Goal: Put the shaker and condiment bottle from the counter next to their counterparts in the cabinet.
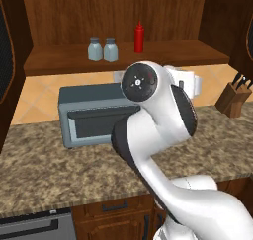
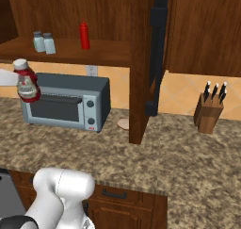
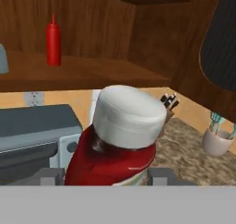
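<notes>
While the white arm point(image 1: 163, 130) blocks much of the left base view, the cabinet point(image 1: 123, 56) shelf behind it carries two pale blue-grey shakers point(image 1: 103, 49) standing side by side and touching, with the slim red squeeze bottle point(image 1: 139, 37) a little to their right; below, a grey toaster oven point(image 1: 89, 115) sits on the speckled counter point(image 1: 49, 170), and a knife block point(image 1: 233, 97) stands at the far right. In the right base view, the condiment bottle point(image 2: 26, 81) hangs in the air at the left edge, in front of the toaster oven's upper left corner and below the shelf, tilted slightly, its pale cap uppermost. The gripper itself is cut off by the frame edge there. In the hand view, the gripper point(image 3: 103, 176) is clamped on the condiment bottle, whose pale cap looms large above the two finger tips; beyond it are the squeeze bottle on the shelf, and a cup of utensils point(image 3: 217, 140) on the counter at right.
</notes>
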